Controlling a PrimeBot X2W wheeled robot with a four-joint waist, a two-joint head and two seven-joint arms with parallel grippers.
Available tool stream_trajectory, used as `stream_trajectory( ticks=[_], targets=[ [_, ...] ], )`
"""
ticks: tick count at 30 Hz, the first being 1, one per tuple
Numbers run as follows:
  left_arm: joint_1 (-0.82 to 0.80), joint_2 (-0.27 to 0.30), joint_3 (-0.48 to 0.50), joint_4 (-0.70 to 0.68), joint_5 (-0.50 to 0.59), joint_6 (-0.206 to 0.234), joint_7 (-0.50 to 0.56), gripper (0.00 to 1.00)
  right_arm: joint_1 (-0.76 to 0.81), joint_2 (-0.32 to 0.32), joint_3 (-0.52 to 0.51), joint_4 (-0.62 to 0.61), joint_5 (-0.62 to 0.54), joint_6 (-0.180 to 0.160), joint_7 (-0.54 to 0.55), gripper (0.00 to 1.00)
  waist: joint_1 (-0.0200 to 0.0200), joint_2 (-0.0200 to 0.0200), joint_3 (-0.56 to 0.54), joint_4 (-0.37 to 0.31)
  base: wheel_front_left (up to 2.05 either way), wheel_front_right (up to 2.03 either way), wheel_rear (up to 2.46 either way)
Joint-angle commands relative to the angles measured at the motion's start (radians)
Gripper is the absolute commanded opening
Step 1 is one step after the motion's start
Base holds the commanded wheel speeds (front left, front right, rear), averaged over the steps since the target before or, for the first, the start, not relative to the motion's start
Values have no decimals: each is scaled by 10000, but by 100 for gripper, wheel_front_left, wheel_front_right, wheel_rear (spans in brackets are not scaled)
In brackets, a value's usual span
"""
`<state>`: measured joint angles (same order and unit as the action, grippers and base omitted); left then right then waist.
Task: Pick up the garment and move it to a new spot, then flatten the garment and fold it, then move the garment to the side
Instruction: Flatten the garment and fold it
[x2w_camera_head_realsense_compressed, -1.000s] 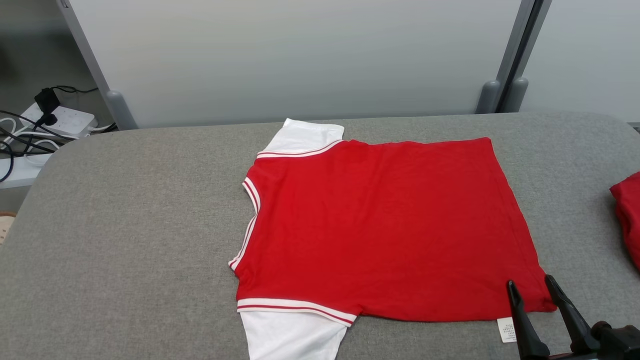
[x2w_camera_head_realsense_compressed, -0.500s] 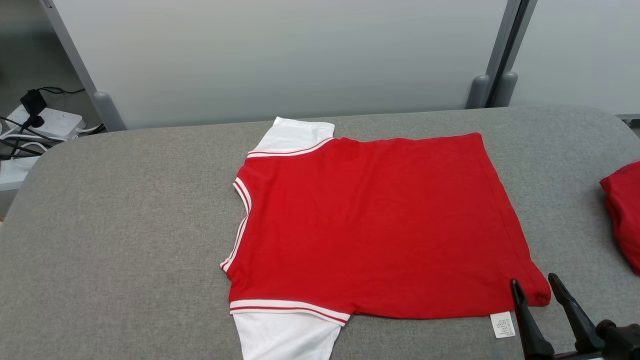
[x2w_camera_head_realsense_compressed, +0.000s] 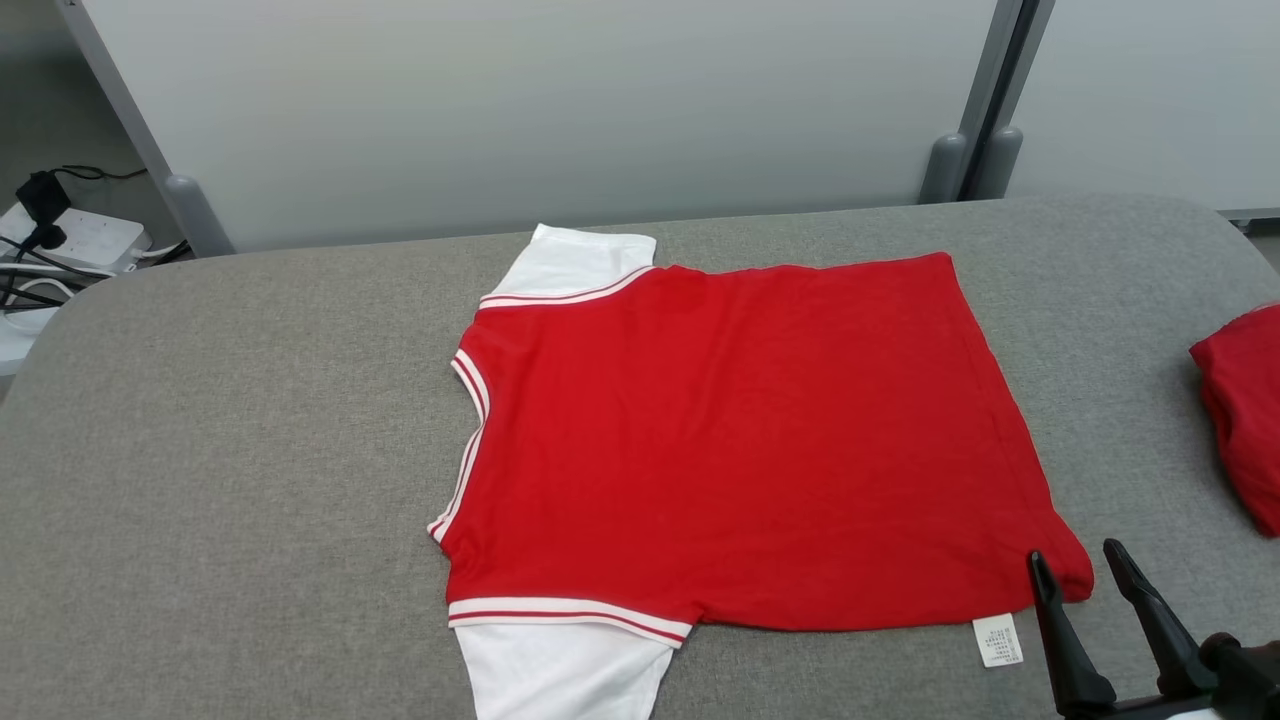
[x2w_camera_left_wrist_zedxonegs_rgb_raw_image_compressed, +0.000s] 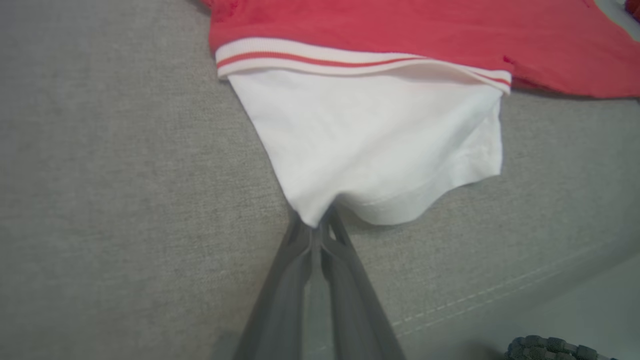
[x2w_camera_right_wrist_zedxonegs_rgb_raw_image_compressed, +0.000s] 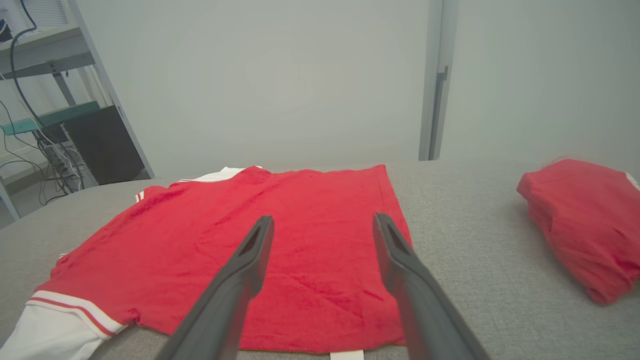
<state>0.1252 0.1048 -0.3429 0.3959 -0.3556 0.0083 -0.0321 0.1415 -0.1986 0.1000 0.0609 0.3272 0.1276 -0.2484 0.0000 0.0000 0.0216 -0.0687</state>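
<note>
Red shirt (x2w_camera_head_realsense_compressed: 740, 440) with white sleeves lies spread flat in the middle of the grey desk (x2w_camera_head_realsense_compressed: 230, 420), collar end toward the robot's left, hem toward its right. At the back its far sleeve (x2w_camera_head_realsense_compressed: 580, 265) pokes out; its near sleeve (x2w_camera_left_wrist_zedxonegs_rgb_raw_image_compressed: 380, 145) sticks out toward the robot. The left claw (x2w_camera_left_wrist_zedxonegs_rgb_raw_image_compressed: 315, 227) is clenched on the near sleeve's corner (from the left wrist: both fingers pressed together, white cloth pinched between the tips and drawn to a point). The rest of that sleeve lies on the desk, cuff edge slightly rippled. The right claw (x2w_camera_head_realsense_compressed: 1073, 552) is released, fingers well spread, holding nothing. Its tips sit over the near hem corner of the shirt, well above the cloth, not touching it. A small white label (x2w_camera_head_realsense_compressed: 998, 640) pokes out from under the hem, just beside the right claw's fingers on their left. A bunched red cloth (x2w_camera_head_realsense_compressed: 1240, 410) lies at the desk's right edge, well apart from the shirt. Pale panel (x2w_camera_head_realsense_compressed: 560, 110) behind the desk; white power strip (x2w_camera_head_realsense_compressed: 80, 235) with dark cables off the far left corner.
</note>
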Motion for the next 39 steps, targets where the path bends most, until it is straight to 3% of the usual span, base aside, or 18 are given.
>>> stream_trajectory(
  ticks=[1,8,11,18,31,34,35,36,38,39],
  targets=[
    [-538,-47,247,-137,-53,-87,-95,0,-365,-280,127,-266,114,31,-134,100,0,0,17,-16,0,0,0],
    [-376,88,-10,-440,-234,-375,528,0,-313,-268,-365,529,34,31,-134,100,0,0,65,0,0,0,0],
    [-222,307,-94,-1112,-328,-455,1129,0,-446,-136,-598,1134,539,31,-134,100,0,0,153,121,0,0,0],
    [156,913,-121,-3134,-453,-354,2479,0,-1250,-558,-535,3097,1221,31,-64,100,0,0,394,384,0,0,0],
    [512,1352,-277,-5107,-482,-92,3700,0,-2606,-1295,629,5077,2871,31,857,99,0,0,711,661,0,0,0],
    [498,1439,-292,-5375,-472,-56,3844,0,-2847,-1449,1050,5566,3214,31,713,67,0,0,810,774,0,0,0],
    [493,1453,-294,-5430,-477,-49,3873,0,-2887,-1482,1157,5690,3268,31,686,47,0,0,831,802,0,0,0],
    [490,1470,-293,-5480,-479,-39,3900,0,-2925,-1510,1269,5796,3304,31,643,38,0,0,846,823,0,0,0],
    [487,1502,-292,-5588,-485,-19,3951,0,-2973,-1532,1426,5979,3403,31,542,7,0,0,877,863,0,0,0],
    [479,1524,-286,-5652,-476,-7,3964,0,-2991,-1552,1498,6053,3437,31,488,0,0,0,891,876,0,0,0]
  ],
)
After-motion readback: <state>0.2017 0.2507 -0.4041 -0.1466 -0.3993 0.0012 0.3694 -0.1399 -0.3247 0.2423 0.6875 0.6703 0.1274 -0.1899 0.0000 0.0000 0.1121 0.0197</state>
